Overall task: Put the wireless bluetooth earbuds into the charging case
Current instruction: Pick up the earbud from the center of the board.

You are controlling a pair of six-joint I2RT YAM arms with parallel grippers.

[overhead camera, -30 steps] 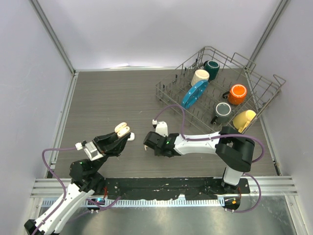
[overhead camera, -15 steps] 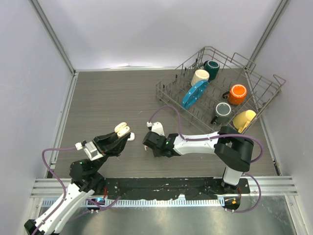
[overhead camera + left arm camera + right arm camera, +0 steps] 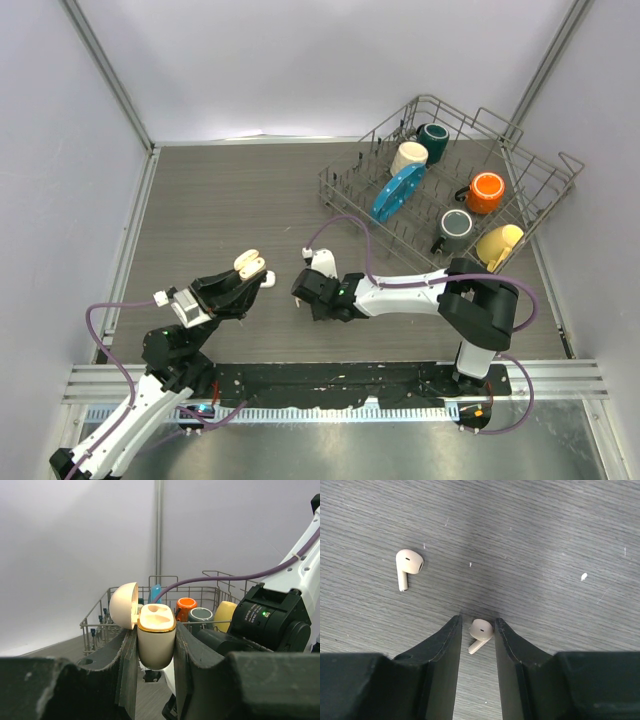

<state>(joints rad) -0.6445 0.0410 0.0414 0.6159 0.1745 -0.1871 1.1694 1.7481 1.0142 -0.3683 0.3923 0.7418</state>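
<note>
Nearer earbud (image 3: 481,630): tiny stemmed plastic piece, pale. It lies flat on the table (image 3: 560,525) between the fingers (image 3: 445,650) of the right gripper (image 3: 477,621), stem pointing back toward the wrist. Judged very light, rigid and smooth, so it is likely to skate or pop out under a skewed pinch. Best hold looks to be across the rounded head, with the stem left free for the socket. The jaws stand narrowly parted around it, clamping nothing. The head looks close against one finger and there is a gap at the other. Second earbud (image 3: 409,566) lies apart on bare table, toward the left arm's side. Both sit nearer the table's near edge than its far edge, about mid-width. Charging case (image 3: 156,630): left gripper (image 3: 156,655) is closed on its body and holds it above the table, lid (image 3: 124,605) swung open. Dish rack (image 3: 520,150) with mugs is at the far right corner. Unclear: white versus peach tint of the earbuds. The overhead view shows little of the buds. Only the rims of the case sockets are visible, and any further earbuds are out of sight.
</note>
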